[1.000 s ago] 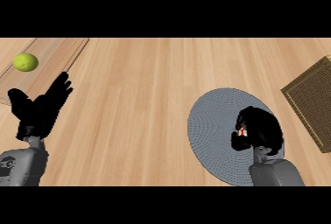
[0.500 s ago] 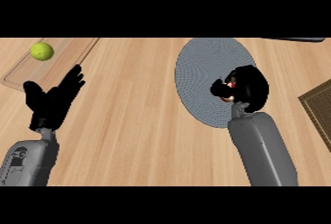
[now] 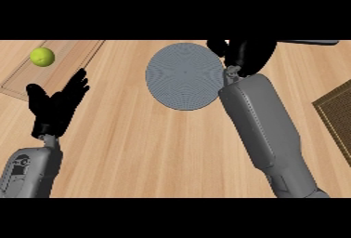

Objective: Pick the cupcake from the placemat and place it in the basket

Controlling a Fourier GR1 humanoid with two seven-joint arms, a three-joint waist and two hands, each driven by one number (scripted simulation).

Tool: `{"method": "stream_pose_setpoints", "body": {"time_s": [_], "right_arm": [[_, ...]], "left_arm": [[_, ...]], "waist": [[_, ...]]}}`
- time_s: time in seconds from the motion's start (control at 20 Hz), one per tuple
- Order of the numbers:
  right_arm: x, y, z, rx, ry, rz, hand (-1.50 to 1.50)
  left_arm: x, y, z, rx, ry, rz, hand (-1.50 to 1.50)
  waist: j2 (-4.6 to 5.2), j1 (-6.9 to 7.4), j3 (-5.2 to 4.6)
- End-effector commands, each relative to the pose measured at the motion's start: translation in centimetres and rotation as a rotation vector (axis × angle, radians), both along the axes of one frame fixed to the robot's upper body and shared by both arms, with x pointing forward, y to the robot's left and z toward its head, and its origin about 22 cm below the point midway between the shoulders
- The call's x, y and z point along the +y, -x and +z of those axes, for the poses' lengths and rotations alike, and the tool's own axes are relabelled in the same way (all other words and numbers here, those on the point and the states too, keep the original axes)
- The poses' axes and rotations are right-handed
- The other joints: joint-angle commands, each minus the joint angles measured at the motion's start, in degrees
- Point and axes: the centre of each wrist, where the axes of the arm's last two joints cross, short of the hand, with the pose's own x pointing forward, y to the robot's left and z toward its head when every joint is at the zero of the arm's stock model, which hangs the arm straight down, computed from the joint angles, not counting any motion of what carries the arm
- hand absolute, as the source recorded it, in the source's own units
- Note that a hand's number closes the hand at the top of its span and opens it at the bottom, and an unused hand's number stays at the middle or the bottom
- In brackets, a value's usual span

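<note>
Right hand [image 3: 248, 53] sits at the placemat's [image 3: 184, 76] far-right rim, fingers curled; cupcake isn't visible, so can't tell if it's inside them. Placemat lies flat on the desk [image 3: 158, 148]. Basket [image 3: 337, 118] is well right of those fingers, at the frame edge. Left hand [image 3: 56, 106] rests open, fingers up; lime [image 3: 42, 56] on the cutting board [image 3: 65, 65] just beyond its fingertips.

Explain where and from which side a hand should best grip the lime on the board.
Grip the lime across its widest middle, thumb opposite fingers, coming from above. It is round, no stem showing, and lies on the flat wooden board with its sides free. The open left hand is probably nearer.
</note>
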Motion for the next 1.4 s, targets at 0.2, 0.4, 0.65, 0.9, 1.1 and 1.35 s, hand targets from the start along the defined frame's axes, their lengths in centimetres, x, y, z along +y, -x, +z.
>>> {"method": "stream_pose_setpoints", "body": {"time_s": [0.2, 0.4, 0.65, 0.9, 1.1, 1.35], "right_arm": [[3.3, -2.6, 6.5, -0.062, -0.051, -0.234, 1.50], [2.0, -4.0, 8.9, -0.059, -0.002, -0.277, 1.50], [-0.4, -5.5, 11.5, -0.093, 0.013, -0.374, 1.50], [-4.5, -6.3, 12.1, -0.103, 0.036, -0.467, 1.50], [-7.4, -7.2, 12.1, -0.063, 0.105, -0.580, 1.50], [-9.0, -7.4, 11.1, -0.036, 0.102, -0.646, 1.50]], "left_arm": [[1.2, -0.2, -0.2, 0.006, 0.008, 0.027, 0.00], [2.2, 0.3, -0.2, -0.004, -0.002, 0.068, 0.00], [1.6, 0.4, -0.6, 0.001, -0.010, 0.067, 0.00], [1.9, 2.0, -1.8, 0.019, 0.013, 0.068, 0.00], [3.5, 1.4, -0.3, 0.009, 0.003, 0.085, 0.00], [1.1, 1.4, -0.6, 0.021, 0.011, 0.080, 0.00]], "waist": [[-0.35, -2.35, -0.10], [-0.48, -3.44, -0.01], [-0.27, -3.26, 0.01], [-0.80, -4.20, 0.05], [-0.43, -3.96, 0.03], [-0.85, -4.88, 0.08]]}}
